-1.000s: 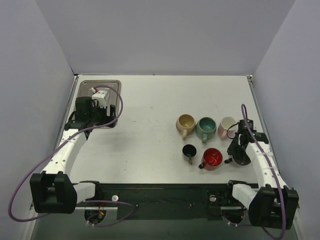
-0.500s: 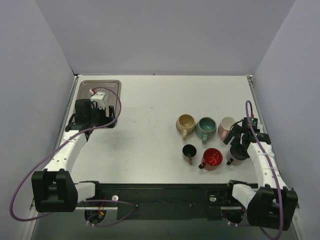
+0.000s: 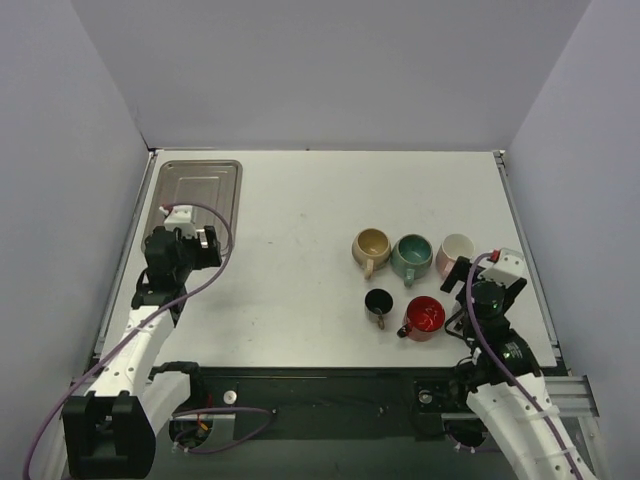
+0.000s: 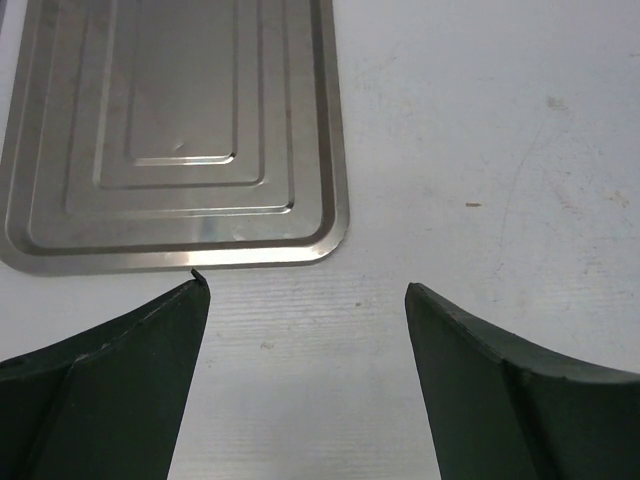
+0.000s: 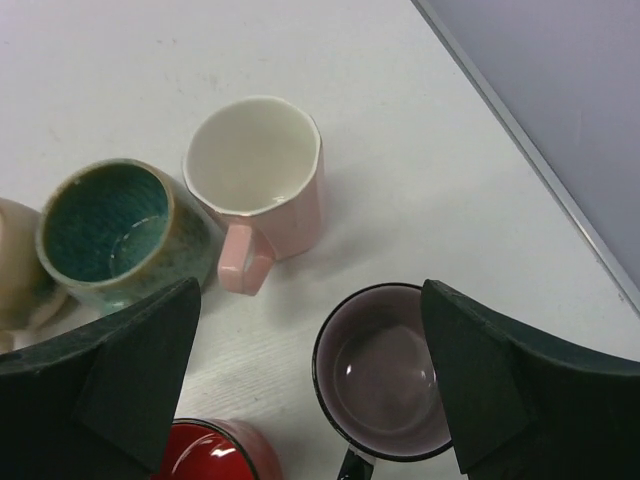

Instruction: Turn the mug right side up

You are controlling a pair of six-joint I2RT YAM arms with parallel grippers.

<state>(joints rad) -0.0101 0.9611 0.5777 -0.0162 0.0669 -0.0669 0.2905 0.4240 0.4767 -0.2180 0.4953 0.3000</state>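
Observation:
The mug (image 5: 385,375), black outside with a mauve inside, stands upright on the white table with its mouth up and its handle toward the near edge. My right gripper (image 5: 310,287) hangs open above it, one finger on each side, touching nothing. In the top view the right gripper (image 3: 478,296) covers this mug. Far to the left, my left gripper (image 3: 195,240) is open over bare table just off the near right corner of the metal tray (image 4: 180,120), with nothing between its fingers (image 4: 130,370).
Beside the mug stand a pink mug (image 5: 260,170), a teal mug (image 5: 115,230), a tan mug (image 3: 371,245), a red mug (image 3: 424,316) and a small black cup (image 3: 379,302), all mouth up. The table's right edge (image 5: 560,190) runs close by.
My right gripper has opened, let go of the mug and risen above it. The mug now stands free. My left arm has pulled back off the tray.

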